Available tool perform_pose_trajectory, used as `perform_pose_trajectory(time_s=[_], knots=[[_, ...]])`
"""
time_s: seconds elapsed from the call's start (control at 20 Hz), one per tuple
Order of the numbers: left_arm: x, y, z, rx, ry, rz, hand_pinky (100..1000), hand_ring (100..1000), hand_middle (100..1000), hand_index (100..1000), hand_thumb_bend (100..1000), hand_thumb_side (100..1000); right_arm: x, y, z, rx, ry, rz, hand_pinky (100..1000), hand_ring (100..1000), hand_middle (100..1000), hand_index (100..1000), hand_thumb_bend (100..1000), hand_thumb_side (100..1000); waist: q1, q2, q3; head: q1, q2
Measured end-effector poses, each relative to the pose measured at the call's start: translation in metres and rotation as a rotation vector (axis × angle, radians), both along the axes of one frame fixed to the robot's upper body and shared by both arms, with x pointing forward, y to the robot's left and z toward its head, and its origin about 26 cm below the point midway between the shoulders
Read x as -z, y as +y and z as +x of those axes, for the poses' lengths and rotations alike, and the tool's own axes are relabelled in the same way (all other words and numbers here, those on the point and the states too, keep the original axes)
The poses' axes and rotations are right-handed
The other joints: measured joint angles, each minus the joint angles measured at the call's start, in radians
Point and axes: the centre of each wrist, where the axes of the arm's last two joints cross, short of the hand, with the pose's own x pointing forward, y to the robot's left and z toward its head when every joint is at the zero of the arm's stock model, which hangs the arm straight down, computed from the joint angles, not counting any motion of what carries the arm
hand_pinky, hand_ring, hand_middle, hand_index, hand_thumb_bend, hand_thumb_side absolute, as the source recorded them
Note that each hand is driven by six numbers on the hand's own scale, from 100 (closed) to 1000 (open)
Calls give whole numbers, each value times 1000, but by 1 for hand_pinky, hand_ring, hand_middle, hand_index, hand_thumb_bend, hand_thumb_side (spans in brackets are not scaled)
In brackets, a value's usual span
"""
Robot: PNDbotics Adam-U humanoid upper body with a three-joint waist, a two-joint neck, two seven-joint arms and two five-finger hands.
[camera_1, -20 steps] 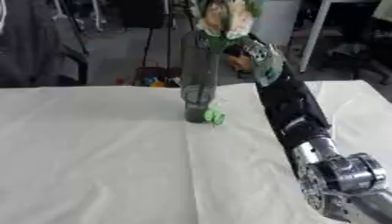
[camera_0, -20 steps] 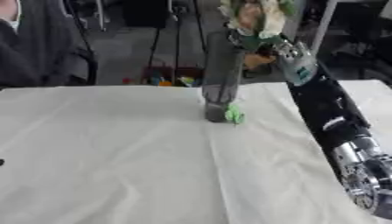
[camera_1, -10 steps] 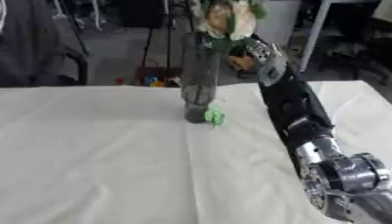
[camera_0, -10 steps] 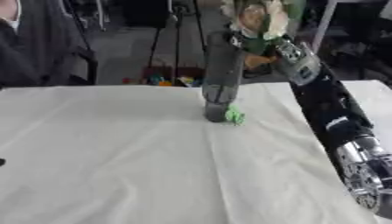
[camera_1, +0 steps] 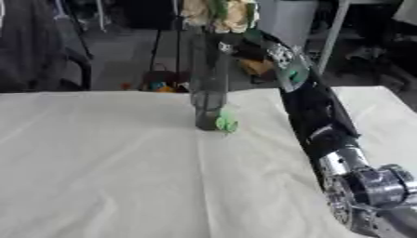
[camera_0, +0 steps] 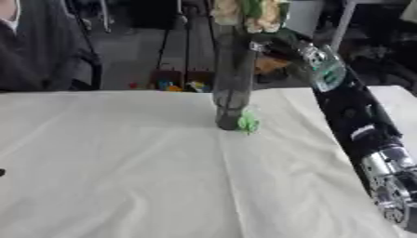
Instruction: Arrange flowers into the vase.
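A tall, dark, see-through vase (camera_0: 233, 88) stands upright near the far edge of a table draped in a creased cream cloth (camera_0: 122, 167), with a bunch of pale cream flowers (camera_0: 244, 11) and green leaves showing at its mouth, cut off by the top of both views. The robot's right arm (camera_0: 358, 125), black casing with a green-marked band and silver joints lower down, stretches from the lower right up to the vase's top, where the right hand (camera_1: 244, 46) sits just beside the stems; it is blurred against the dark background, so whether its fingers are curled round the stems or merely beside them cannot be told. A small bright green object (camera_0: 247, 122), leaf-like in shape, lies on the cloth touching the right side of the vase's base. The right eye view shows more of the arm's shiny metal joint (camera_1: 371, 186) at the lower right, and the hand's outline a little more clearly; the left eye view alone shows a tiny dark shape (camera_0: 2, 172) at the left edge, too small to identify. The cloth has a soft fold running from the vase toward the near edge.
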Motion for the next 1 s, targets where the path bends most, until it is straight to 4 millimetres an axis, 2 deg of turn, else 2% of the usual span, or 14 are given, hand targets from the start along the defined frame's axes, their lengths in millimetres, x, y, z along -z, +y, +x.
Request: perform_pose_trajectory(time_s=[0.6,1.0], knots=[[2,2,0,-8,3,-2,924,676,759,641,1000,516,7,-8,-5,-21,-3,2,1000,1000,1000,1000,373,933,1,-1,-16,10,0],[5,3,-2,-14,11,-3,924,677,760,641,1000,516,16,-19,-12,-48,-1,-2,1000,1000,1000,1000,360,919,-1,-7,-44,26,1]])
